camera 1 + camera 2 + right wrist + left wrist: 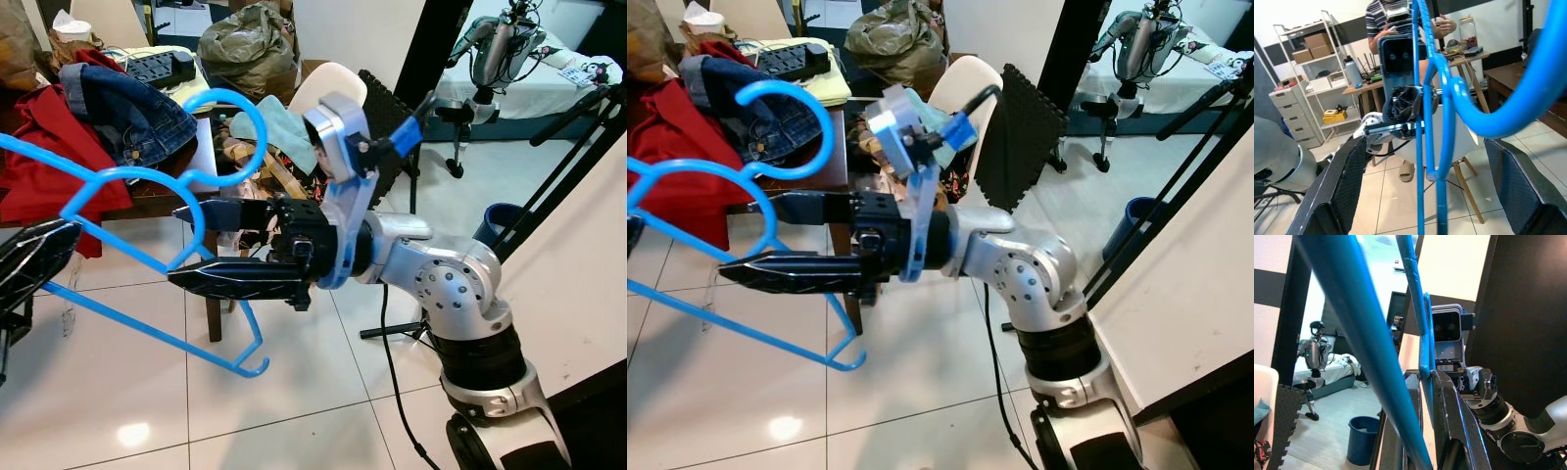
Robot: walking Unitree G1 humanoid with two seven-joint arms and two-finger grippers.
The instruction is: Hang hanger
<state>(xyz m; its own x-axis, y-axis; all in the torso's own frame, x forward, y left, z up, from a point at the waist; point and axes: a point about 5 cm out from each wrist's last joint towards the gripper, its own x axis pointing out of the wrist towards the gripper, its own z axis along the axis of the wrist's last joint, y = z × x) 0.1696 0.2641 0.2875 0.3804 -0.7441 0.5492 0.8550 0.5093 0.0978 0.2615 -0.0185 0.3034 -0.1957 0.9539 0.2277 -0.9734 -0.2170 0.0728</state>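
A blue plastic hanger (137, 174) hangs in the air in front of me, its hook (240, 108) curling up to the right. My left gripper (44, 250) is shut on the hanger's shoulder at the left edge; in the left wrist view the blue bar (1422, 357) runs between its fingers. My right gripper (174, 245) reaches in from the right and is open, one finger above and one below the hanger's neck. In the right wrist view the hanger (1420, 122) stands in the wide gap between the fingers (1347, 181), without touching them.
Behind the hanger a wooden table (162, 191) holds a red garment (49, 147), a denim jacket (127, 108) and bags. A white chair (328, 88), a black foam mat (387, 127) and a blue bin (495, 225) stand to the right. A person (1396, 14) stands to my left.
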